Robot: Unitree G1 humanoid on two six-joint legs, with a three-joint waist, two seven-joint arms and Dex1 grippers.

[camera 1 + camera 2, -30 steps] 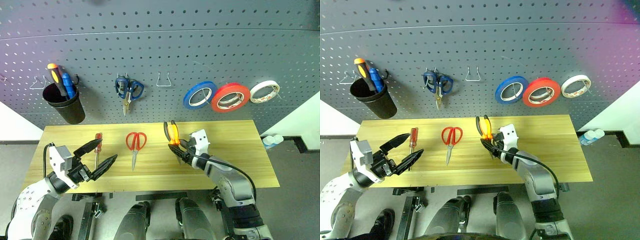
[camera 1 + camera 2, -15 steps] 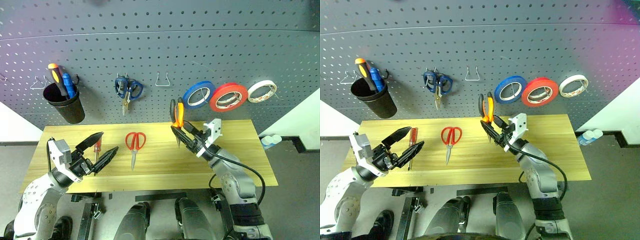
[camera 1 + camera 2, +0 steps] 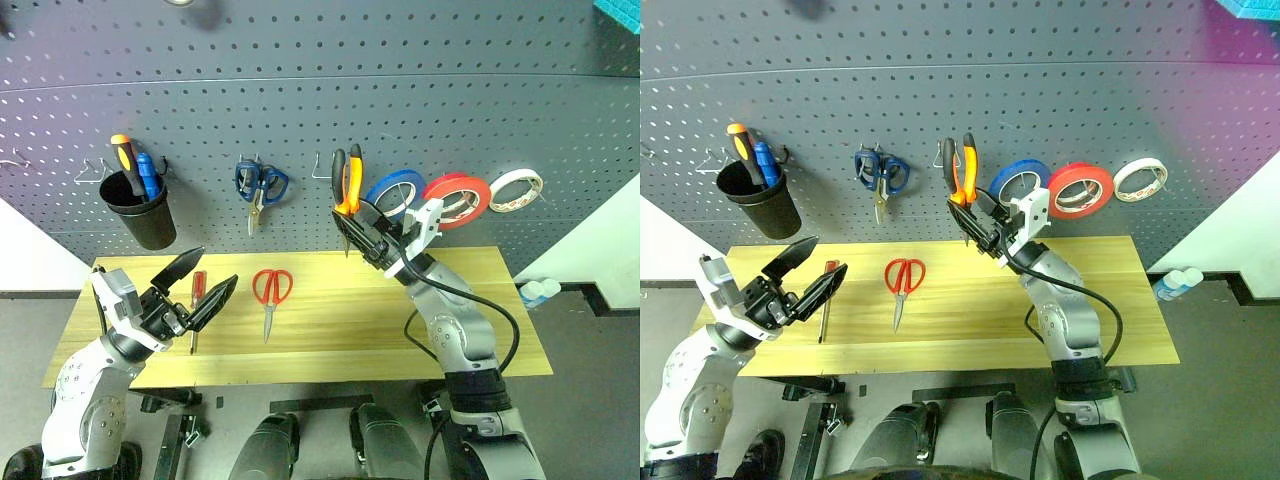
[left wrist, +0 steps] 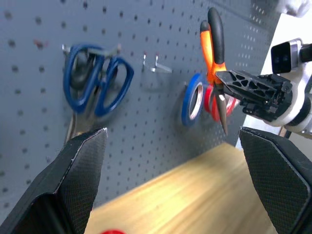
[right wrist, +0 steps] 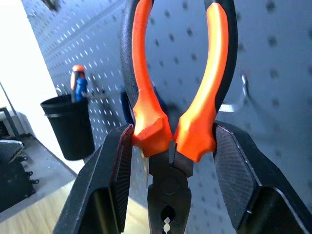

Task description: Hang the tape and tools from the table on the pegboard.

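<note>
Right now the right gripper [image 3: 368,232] is clamped on the pliers [image 3: 347,182], handles up, lifting them in front of the pegboard [image 3: 300,100] close by an empty wire hook [image 3: 322,168]; whether a handle has caught the hook I can't quite tell from where I stand. The wide red tape [image 3: 457,198] already hangs on the board between a blue roll [image 3: 394,192] and a pale one [image 3: 515,190]. Still lying on the table [image 3: 480,320] are the red scissors [image 3: 270,292] and the red-handled screwdriver [image 3: 196,296]. The left gripper [image 3: 193,289] hovers well above that screwdriver, fingers spread wide, holding nothing. So roughly one item hung, one nearly there, two to go.
</note>
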